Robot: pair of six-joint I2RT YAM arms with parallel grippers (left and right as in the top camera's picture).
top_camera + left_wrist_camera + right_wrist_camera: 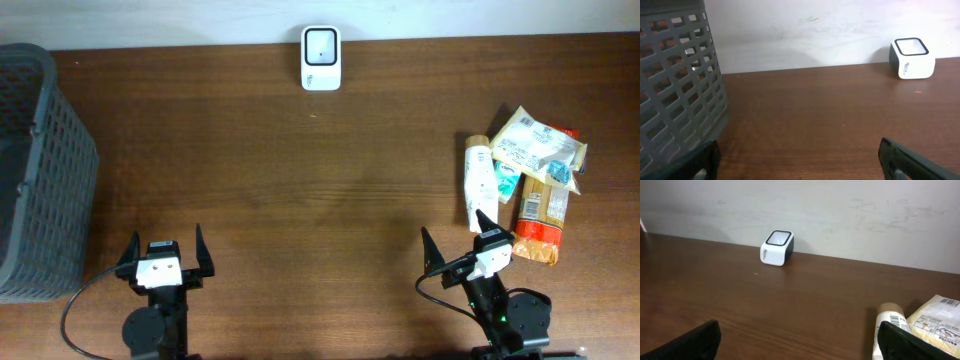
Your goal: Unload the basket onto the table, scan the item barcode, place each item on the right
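Overhead pile: white tube point(479, 185) touching soft packets point(537, 150)
Tube handling: probably light, stiffish, slick; grip mid-body
Right gripper point(456, 233): spread wide, empty
Left gripper point(166, 240): spread wide, empty

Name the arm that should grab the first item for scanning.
Right. The right gripper, jaws open, sits just beside the white tube and packets; the left gripper sits far from them, by the basket.
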